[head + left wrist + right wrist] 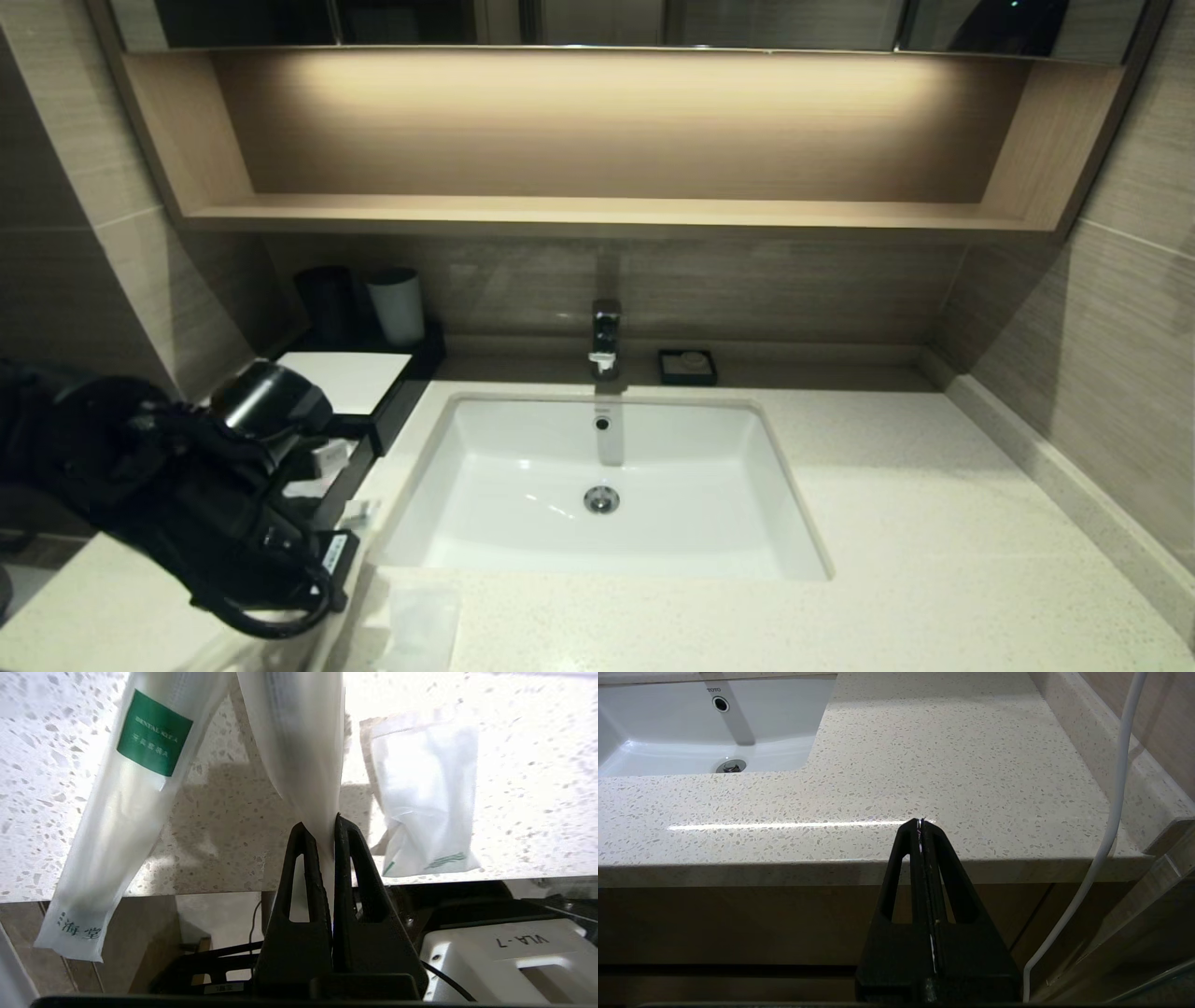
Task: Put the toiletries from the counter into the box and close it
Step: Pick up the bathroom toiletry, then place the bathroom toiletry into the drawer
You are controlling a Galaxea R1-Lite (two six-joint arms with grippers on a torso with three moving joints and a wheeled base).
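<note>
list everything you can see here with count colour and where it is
packet with green label: 1, clear, lying on the counter, one end past its front edge
plain packet: 1, clear, pinched in the left gripper
sachet: 1, translucent white, on the counter at its front edge
counter: 1, cream speckled
sink: 1, white, set in the counter
box: 1, black with white top, left of the sink
cups: 2, dark grey and pale grey, behind the box
tap: 1, chrome, behind the sink
soap dish: 1, black, right of the tap
shelf: 1, light wood, on the wall
left gripper: shut on the plain packet
right gripper: shut, at the counter's front edge
</note>
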